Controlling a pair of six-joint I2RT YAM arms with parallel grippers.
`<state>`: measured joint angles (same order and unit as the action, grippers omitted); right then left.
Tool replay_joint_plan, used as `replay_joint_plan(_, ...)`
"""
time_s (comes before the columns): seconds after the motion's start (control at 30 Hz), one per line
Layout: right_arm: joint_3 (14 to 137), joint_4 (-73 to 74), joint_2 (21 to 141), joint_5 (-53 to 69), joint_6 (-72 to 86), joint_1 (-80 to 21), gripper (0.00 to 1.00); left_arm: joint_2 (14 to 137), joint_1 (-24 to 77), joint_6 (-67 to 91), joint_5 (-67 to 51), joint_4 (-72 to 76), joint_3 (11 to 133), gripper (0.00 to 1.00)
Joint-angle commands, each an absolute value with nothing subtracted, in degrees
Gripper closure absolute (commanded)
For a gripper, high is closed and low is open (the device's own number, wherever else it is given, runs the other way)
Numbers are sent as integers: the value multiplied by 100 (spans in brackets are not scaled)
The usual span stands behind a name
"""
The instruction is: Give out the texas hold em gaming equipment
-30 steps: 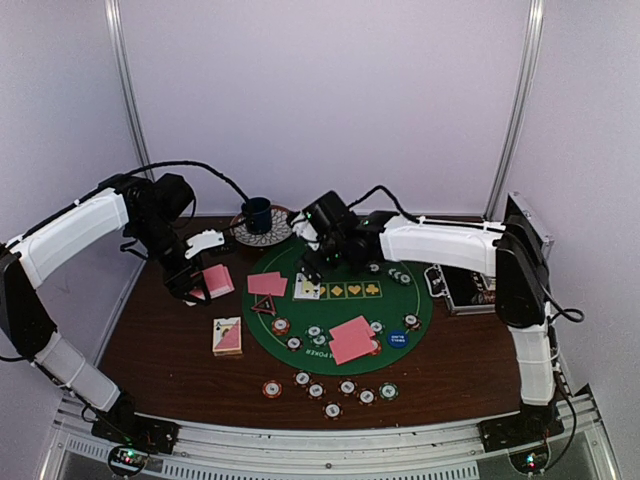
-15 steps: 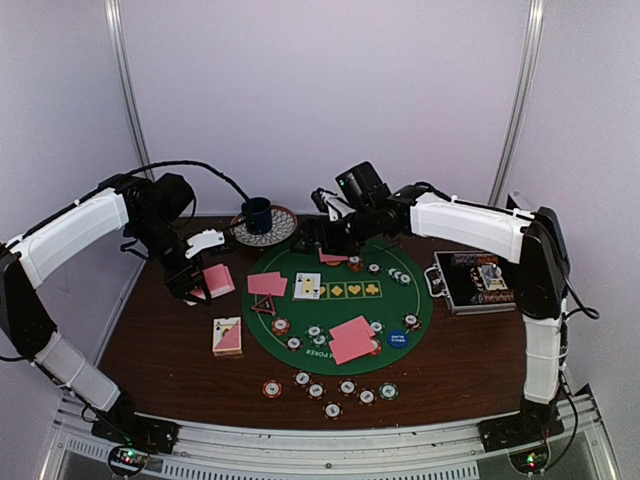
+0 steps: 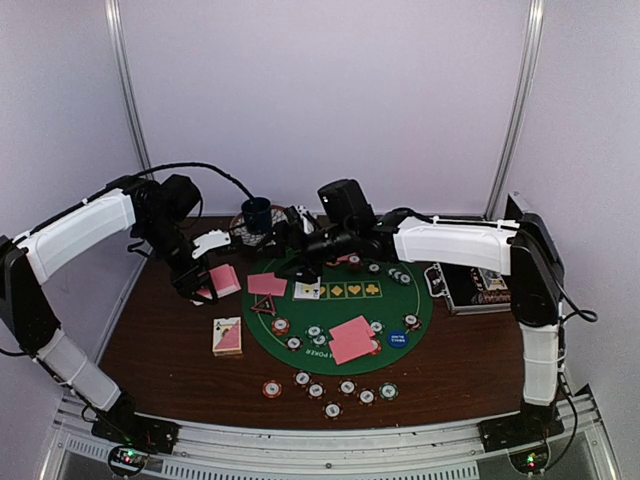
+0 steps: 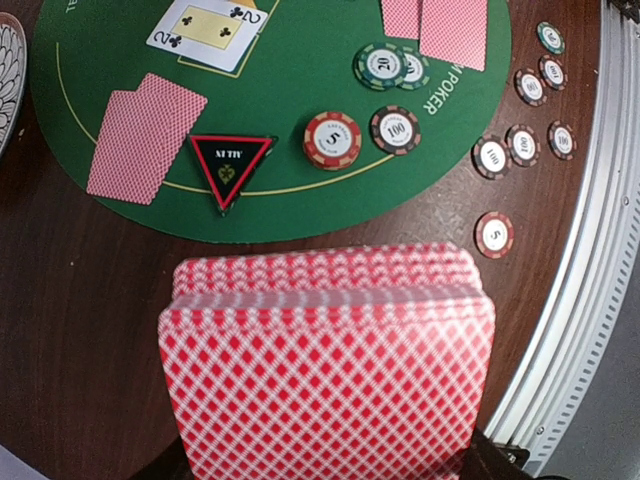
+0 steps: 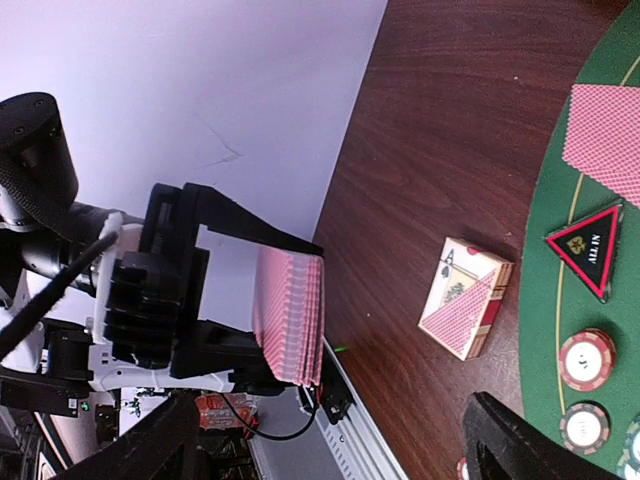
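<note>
On the dark wooden worktop [image 3: 160,350] the biggest thing is a round green felt mat [image 3: 340,308]. Right of it stands an open black case [image 3: 468,290]; its colourful contents are too small to make out. At the far edge a blue cup [image 3: 258,213] sits on a patterned saucer [image 3: 247,233], and the inside of the cup cannot be seen.

The left gripper [image 3: 207,283] hangs over bare wood left of the mat, closed on a stack of pink-backed cards [image 4: 325,360]. The right gripper [image 3: 285,228] reaches across the far side of the mat, near the saucer. Its jaws are spread wide with nothing between them.

One card box [image 3: 228,336] lies flat on the wood just off the mat's left rim. On the mat are three lots of face-down pink cards, two in each of the first two:
- The left pair [image 3: 267,284] lies just beside the single red-edged black triangle marker [image 4: 231,165].
- The near pair [image 3: 352,339] lies closer to the arm bases.
- The far lot is partly hidden by the right arm.

One two of clubs [image 4: 210,25] lies face up, and one blue disc [image 3: 398,338] lies right of the near pair.

A row of seven chips [image 4: 494,234] is strung along the bare wood nearest the arm bases. A group of four chips [image 4: 332,140] sits on the mat by the triangle marker. More chips lie further across the mat, too small to count.
</note>
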<state>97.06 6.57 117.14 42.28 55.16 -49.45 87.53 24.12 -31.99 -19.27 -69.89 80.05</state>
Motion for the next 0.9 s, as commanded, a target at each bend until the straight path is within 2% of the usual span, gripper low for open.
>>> replay_joint_plan(0.0,9943,18,12024,4543,6126,-5072,6,8821,2499,-3103,-2069,-6733,8087,100)
replay_joint_plan(0.87,10882,-820,13168,4718,6994,-5379,14,8916,2549,-3035,-2306,-6809,8446,100)
